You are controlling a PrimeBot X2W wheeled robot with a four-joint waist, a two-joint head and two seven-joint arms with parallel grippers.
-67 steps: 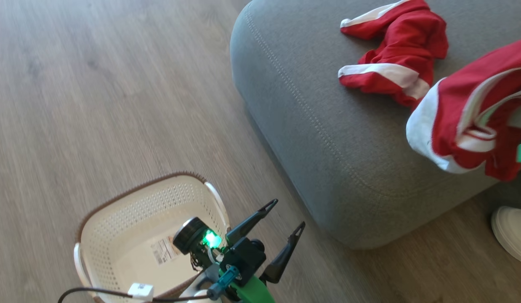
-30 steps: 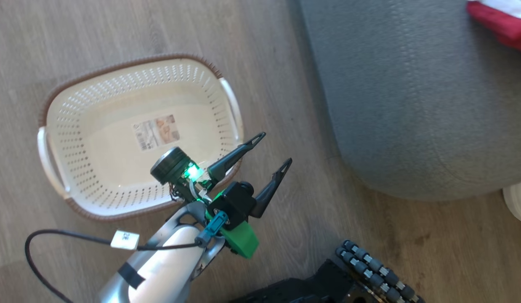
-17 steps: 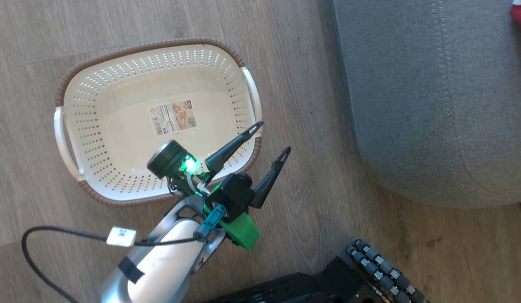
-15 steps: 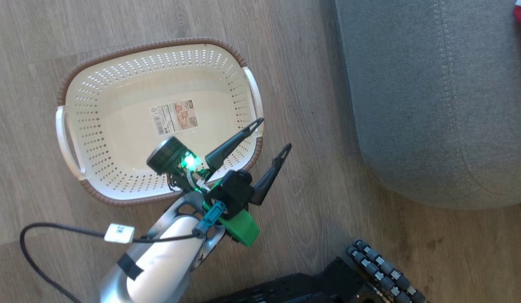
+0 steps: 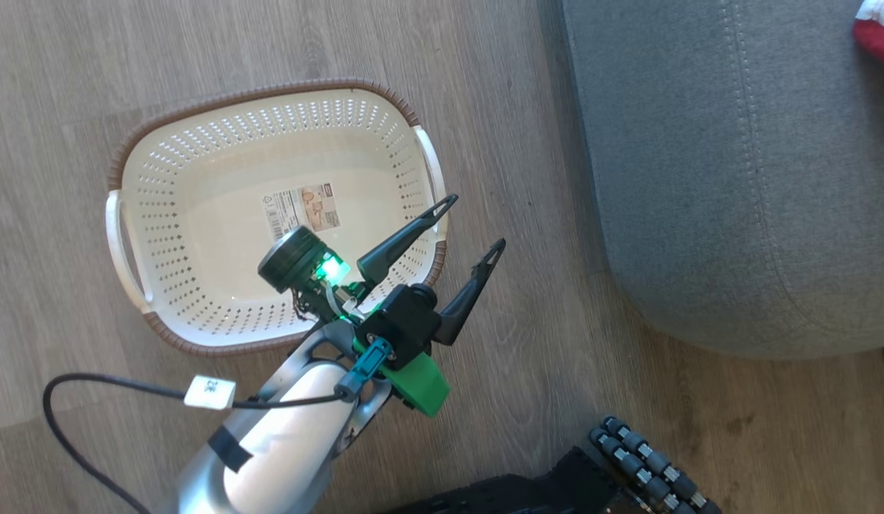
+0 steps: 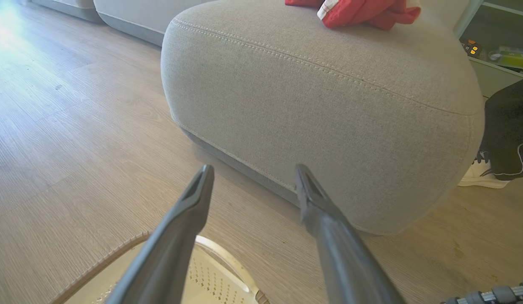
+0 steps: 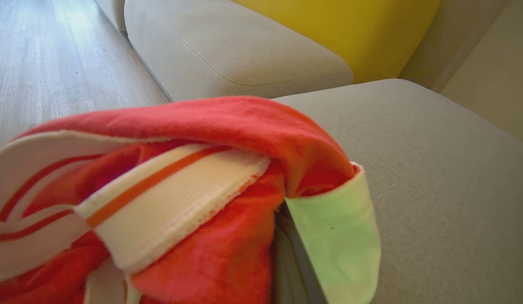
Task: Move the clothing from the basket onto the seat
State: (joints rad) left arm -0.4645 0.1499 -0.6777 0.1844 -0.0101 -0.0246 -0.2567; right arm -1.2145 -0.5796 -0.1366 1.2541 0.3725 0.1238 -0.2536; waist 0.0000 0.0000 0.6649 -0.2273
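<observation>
The cream basket (image 5: 256,93) stands on the floor with just a label (image 5: 303,209) inside. My left gripper (image 5: 476,223) hangs open and empty above its right rim; in the left wrist view, this gripper (image 6: 254,169) points at the grey seat (image 6: 329,105). Red and white clothing (image 6: 363,8) lies on top of that seat (image 5: 735,178), and a bit of it (image 5: 877,32) shows in the head view's top right corner. In the right wrist view, a red garment with white striped trim (image 7: 181,190) drapes over my right gripper, shut on it above the seat (image 7: 434,190); one dark finger (image 7: 293,257) peeks out.
Wooden floor (image 5: 528,343) separates basket and seat. My black wheeled base (image 5: 628,457) sits at the lower right. A person's white shoe (image 6: 481,177) and dark trouser leg (image 6: 508,131) stand beside the seat. A yellow cushion (image 7: 350,29) leans at the sofa's back.
The head camera has swung down and left towards the basket, carrying the held garment out of its view. The left gripper stays open by the basket's right rim.
</observation>
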